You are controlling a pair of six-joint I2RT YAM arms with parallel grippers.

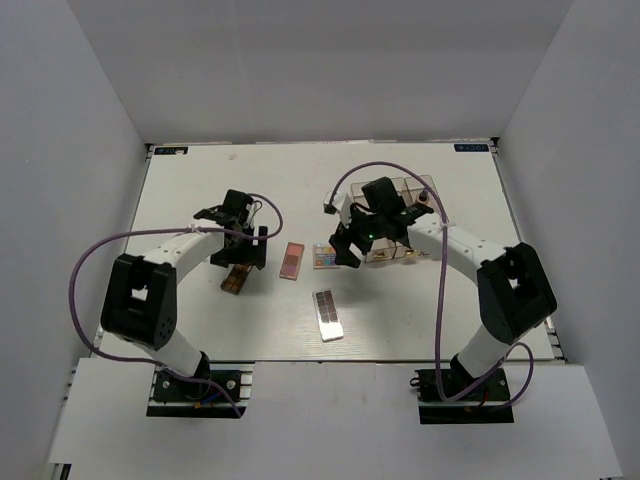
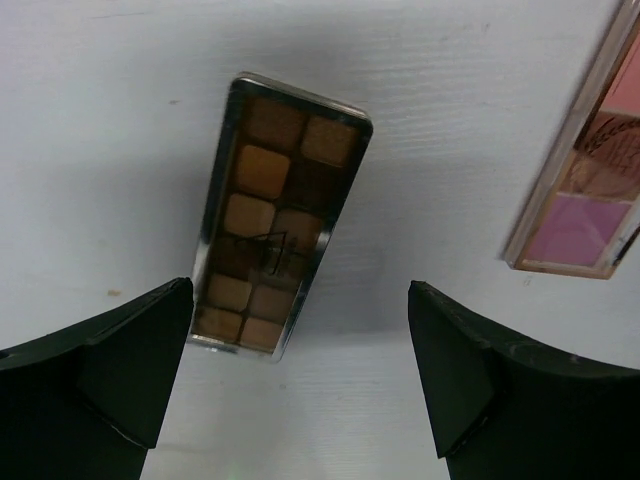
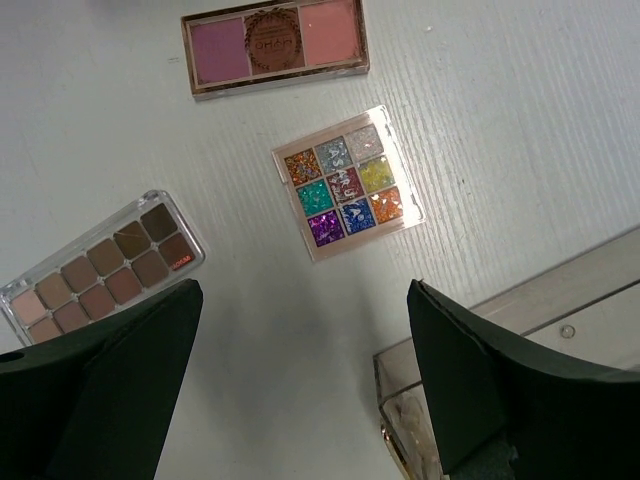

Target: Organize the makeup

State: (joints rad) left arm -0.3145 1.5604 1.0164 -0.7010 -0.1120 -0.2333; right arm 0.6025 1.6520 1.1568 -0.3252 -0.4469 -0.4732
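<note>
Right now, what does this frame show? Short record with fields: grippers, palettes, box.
left gripper: open, empty, over brown palette
right gripper: open, empty, near multicoloured palette
pink palette: flat on table, between brown and multicoloured palettes
dark palette: on table, closest to the near edge
clear box: far right, partly hidden by right arm

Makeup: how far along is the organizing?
Done: some small items seem to sit in the clear box. In hand: nothing; left hand open over the brown palette, right hand open too. Left: it plus pink palette, multicoloured palette, dark grey palette, loose on the table.
</note>
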